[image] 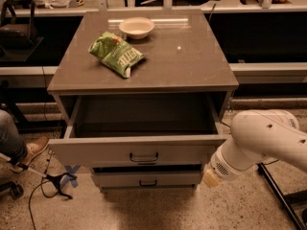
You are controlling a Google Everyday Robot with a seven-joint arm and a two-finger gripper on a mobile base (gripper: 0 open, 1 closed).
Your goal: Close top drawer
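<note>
Table (192, 66) with a flat grey top and drawers below, seen from above and in front of its near edge. The top drawer (96, 151) stands pulled out past the near edge toward the viewer. Its tall flat front runs parallel to that edge, and its deep box interior is open to view and in shadow. A small dark bar handle (144, 157) sits at the middle of the front. Beneath it shows the shorter front of a lower drawer (115, 178), set further back, with a second handle (148, 182) of like form. On the table top, a pale bowl (136, 27) rests upright near the far edge, a little left of centre. A green snack bag (116, 55) lies flat close beside the bowl, on the side toward the left and near edges. The white arm (261, 140) enters from the right, beyond the table's near right corner, and slopes down to the left. Its end effector (211, 176), a pale yellowish tip, lies at the right end of the top drawer's front, by the lower corner. Whether it touches the front cannot be told, but it is set narrow. On the floor off the table's left edge are a person's leg and brown shoe (31, 150) and a blue tape mark (72, 170).
</note>
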